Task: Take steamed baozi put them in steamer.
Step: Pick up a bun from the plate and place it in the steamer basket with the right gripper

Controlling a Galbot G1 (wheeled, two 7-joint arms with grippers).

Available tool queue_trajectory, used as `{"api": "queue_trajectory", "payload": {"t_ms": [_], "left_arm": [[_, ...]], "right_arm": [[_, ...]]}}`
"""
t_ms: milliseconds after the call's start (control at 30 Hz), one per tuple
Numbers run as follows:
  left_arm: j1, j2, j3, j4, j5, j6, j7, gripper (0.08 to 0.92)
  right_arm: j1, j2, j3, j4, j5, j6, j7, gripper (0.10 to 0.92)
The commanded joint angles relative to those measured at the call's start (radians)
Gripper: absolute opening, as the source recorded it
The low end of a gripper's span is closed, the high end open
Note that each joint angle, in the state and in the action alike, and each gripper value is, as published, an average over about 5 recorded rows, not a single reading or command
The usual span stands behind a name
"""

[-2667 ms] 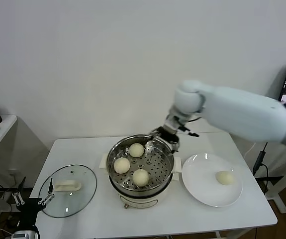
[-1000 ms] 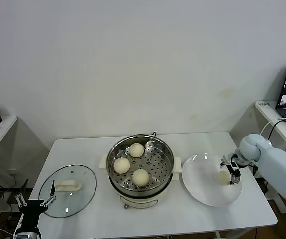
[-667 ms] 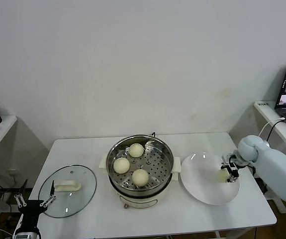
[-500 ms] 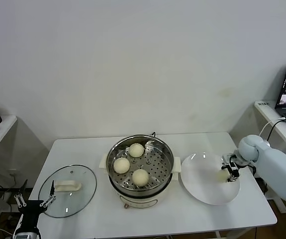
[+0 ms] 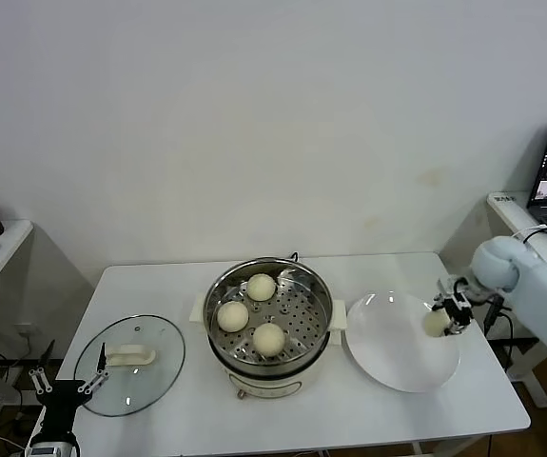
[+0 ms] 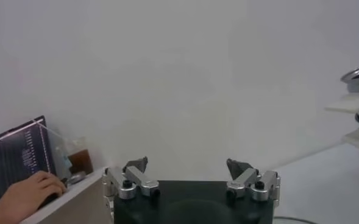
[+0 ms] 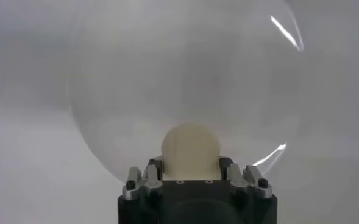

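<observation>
Low at the counter's (image 5: pixel 159 400) left corner, the left tool (image 5: pixel 61 387) waits open by the glass lid (image 5: pixel 130 367). 3 baozi (image 5: pixel 269 337) sit inside the steamer (image 5: pixel 269 319). Over the white plate's (image 5: pixel 387 352) right edge, the right tool (image 5: pixel 449 314) squeezes 1 bun (image 5: pixel 435 323).

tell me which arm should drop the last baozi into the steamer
Right. Its gripper is shut on the fourth baozi above the plate, beside the steamer. The left gripper is open, low beside the table.
</observation>
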Motion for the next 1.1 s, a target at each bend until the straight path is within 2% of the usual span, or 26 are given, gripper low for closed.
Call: {"api": "queue_trajectory", "payload": {"t_ms": [33,233,500,700,1100], "left_arm": [[-0.006,0.003,0.007,-0.002,-0.002,0.000,0.001,0.823],[-0.006,0.010,0.009,-0.012,-0.009,0.000,0.004,0.823],[-0.003,0.018,0.004,-0.021,-0.008,-0.001,0.004,0.823],[0.001,0.013,-0.001,-0.031,-0.010,-0.002,0.004,0.823],[0.008,0.017,-0.022,-0.033,-0.020,-0.008,0.004,0.823]], "right_arm": [[0.471,-0.019,-0.371,0.167,0.330,-0.111,-0.012,0.551],[0.711,0.156,-0.540,0.222,0.559,-0.214,0.090,0.560],[0.736,0.384,-0.615,0.279,0.806,-0.421,0.243,0.560],[0.646,0.494,-0.643,0.250,0.794,-0.530,0.306,0.560],[0.504,0.587,-0.632,0.115,0.669,-0.565,0.314,0.560]]}}
